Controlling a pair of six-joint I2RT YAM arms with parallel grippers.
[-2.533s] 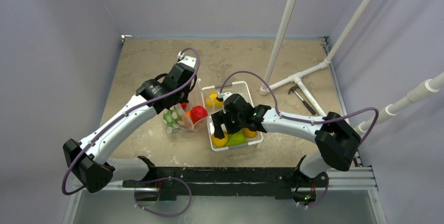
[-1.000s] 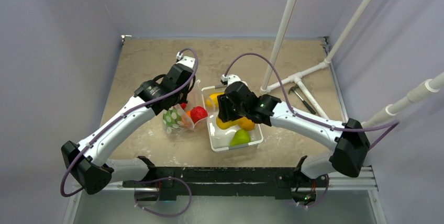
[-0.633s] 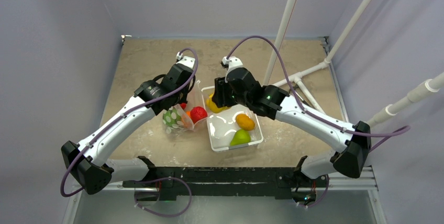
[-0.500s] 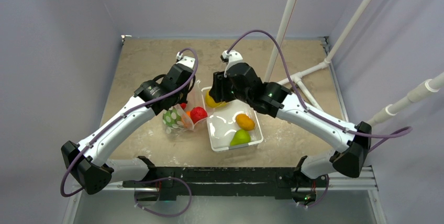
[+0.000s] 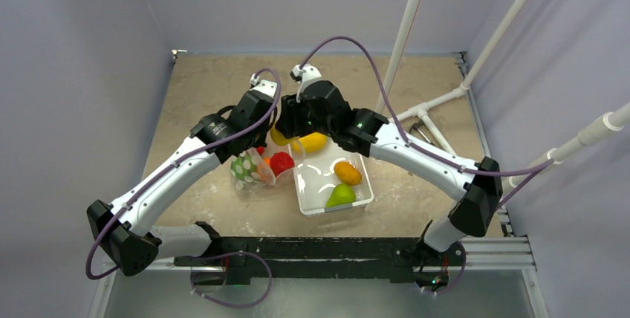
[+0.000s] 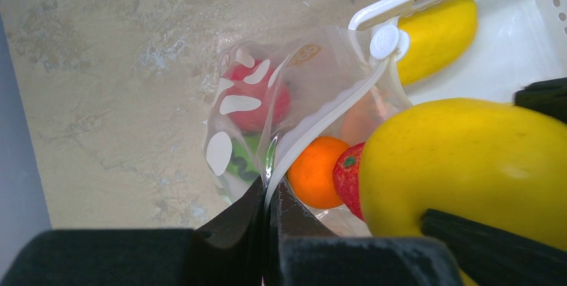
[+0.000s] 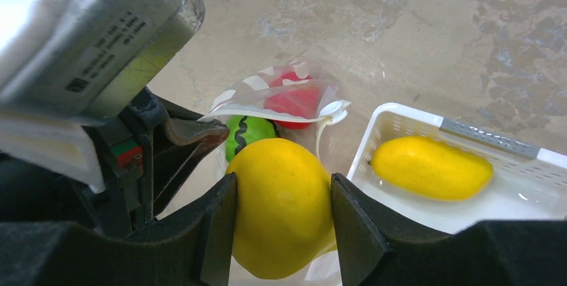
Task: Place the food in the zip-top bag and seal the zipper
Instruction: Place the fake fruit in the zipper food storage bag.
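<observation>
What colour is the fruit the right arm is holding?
Yellow. The fruit shows best in the right wrist view.

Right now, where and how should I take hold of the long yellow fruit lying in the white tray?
Grip the long yellow fruit across its narrow middle, coming straight down from above. It lies flat along the far wall of the white tray, so the rim would likely block a sideways approach. Its short width should suit the fingers better than its length.
</observation>
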